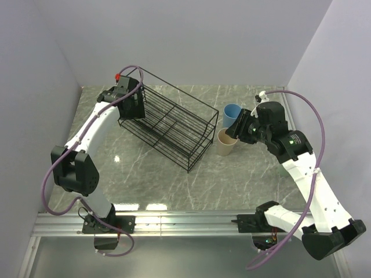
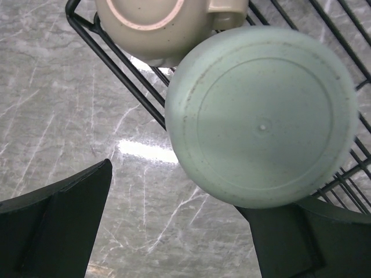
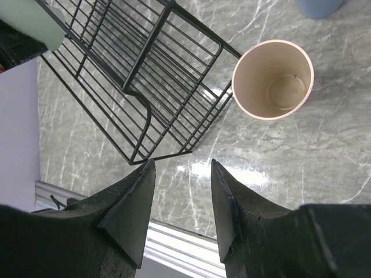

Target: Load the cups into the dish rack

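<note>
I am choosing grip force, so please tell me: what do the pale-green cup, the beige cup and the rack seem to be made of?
Pale-green cup: matte, finely speckled base, likely plastic.
Beige cup: same dull finish, thin even rim; ceramic or plastic, unclear.
Dish rack: thin black wire, probably coated metal, smooth.

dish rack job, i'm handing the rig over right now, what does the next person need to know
Left claw: open, at the far left end of the dish rack, right by an upturned pale-green cup; cannot tell if the cup is fully let go.
Right claw: open, empty, near the beige cup.
Done: tan handled mug upside down in the rack.
To do: beige cup and blue cup stand upright on the table by the rack's right end.
</note>
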`<act>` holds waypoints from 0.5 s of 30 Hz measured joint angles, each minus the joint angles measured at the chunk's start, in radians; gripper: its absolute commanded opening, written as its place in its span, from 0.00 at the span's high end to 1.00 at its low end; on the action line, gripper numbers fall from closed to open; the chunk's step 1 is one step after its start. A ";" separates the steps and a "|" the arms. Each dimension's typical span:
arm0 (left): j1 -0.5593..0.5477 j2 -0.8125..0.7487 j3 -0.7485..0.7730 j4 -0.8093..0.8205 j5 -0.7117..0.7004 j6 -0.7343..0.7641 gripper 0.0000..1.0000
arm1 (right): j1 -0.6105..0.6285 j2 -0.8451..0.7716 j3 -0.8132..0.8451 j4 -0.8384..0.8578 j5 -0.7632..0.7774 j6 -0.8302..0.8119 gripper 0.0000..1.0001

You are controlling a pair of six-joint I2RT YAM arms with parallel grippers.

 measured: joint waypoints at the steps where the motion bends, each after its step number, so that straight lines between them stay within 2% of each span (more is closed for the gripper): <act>1: 0.002 -0.003 0.000 0.001 0.009 0.001 0.01 | 0.000 0.000 0.000 0.000 0.002 -0.003 0.49; 7: 0.012 -0.092 -0.002 0.045 0.115 -0.006 0.01 | 0.000 0.000 -0.004 -0.011 0.040 -0.018 0.47; 15: 0.012 -0.277 -0.010 0.096 0.233 -0.063 0.01 | 0.000 -0.002 -0.106 -0.037 0.079 -0.010 0.47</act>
